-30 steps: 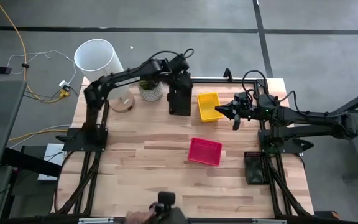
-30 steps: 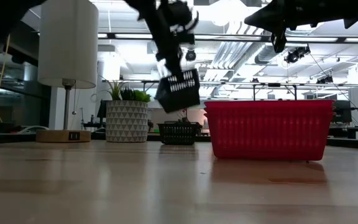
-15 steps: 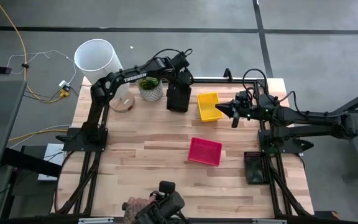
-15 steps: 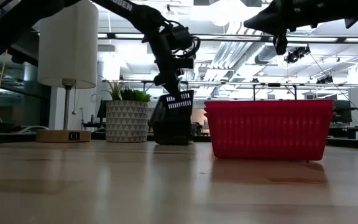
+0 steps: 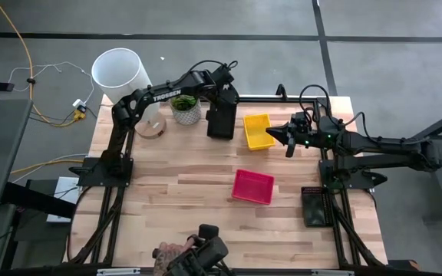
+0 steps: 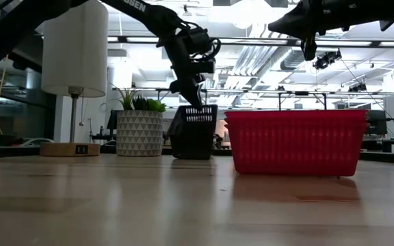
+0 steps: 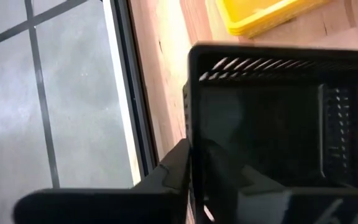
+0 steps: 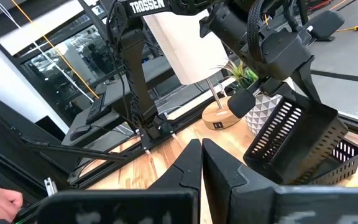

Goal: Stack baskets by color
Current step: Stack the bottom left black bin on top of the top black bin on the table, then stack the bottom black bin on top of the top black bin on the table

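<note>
The left pincer (image 6: pixel 195 98) is gripping the rim of a black basket (image 5: pixel 222 121), resting it in another black one just beside the yellow basket (image 5: pixel 258 131). The right pincer (image 5: pixel 277 136), fully closed and empty, is hovering beside the yellow basket; the pink-red basket (image 5: pixel 252 186) is lying nearer the tabletop's (image 5: pixel 167 207) middle.

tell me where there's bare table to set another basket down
The widest bare patch is the wood left of the pink-red basket, running toward the left arm's base. Another strip lies between that basket and the yellow basket. The far edge is crowded: white cylinder, plant pot, black baskets under the left end effector.
</note>
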`<state>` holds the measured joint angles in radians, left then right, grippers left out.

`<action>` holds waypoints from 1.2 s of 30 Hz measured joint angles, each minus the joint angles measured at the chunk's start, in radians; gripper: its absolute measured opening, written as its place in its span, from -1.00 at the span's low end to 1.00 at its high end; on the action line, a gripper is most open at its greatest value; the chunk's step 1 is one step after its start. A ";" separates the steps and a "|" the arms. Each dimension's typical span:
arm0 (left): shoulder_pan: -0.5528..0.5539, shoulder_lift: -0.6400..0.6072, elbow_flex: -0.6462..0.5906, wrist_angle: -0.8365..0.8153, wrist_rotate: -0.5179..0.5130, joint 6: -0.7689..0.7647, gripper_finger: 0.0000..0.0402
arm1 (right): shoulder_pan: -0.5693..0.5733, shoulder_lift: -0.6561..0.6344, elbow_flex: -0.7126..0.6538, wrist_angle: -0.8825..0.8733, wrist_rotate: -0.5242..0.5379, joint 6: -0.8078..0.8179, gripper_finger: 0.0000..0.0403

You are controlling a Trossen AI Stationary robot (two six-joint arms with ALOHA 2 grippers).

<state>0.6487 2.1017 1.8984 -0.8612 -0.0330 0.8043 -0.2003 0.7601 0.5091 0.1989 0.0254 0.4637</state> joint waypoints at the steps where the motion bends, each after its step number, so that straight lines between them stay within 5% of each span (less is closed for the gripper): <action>1: 0.000 0.000 0.000 0.001 0.000 0.000 -0.80 | 0.000 0.000 0.000 0.000 0.000 0.000 -0.99; 9: -0.001 0.000 0.010 -0.005 -0.005 -0.044 -0.33 | 0.000 0.000 0.000 0.000 -0.001 0.000 -0.99; 16: -0.002 -0.005 0.166 -0.066 0.026 -0.146 -0.10 | 0.000 0.000 0.000 0.000 -0.001 0.000 -0.99; 26: -0.006 -0.155 0.309 -0.054 0.535 -0.596 -0.21 | 0.000 0.000 0.000 0.001 -0.022 -0.037 -0.99; 36: -0.227 -0.329 0.271 -0.045 0.540 -0.677 -0.45 | 0.000 0.000 0.000 0.001 -0.066 -0.064 -0.99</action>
<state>0.4215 1.7729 2.1695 -0.9060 0.5071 0.1277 -0.2004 0.7601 0.5091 0.2000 -0.0407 0.3996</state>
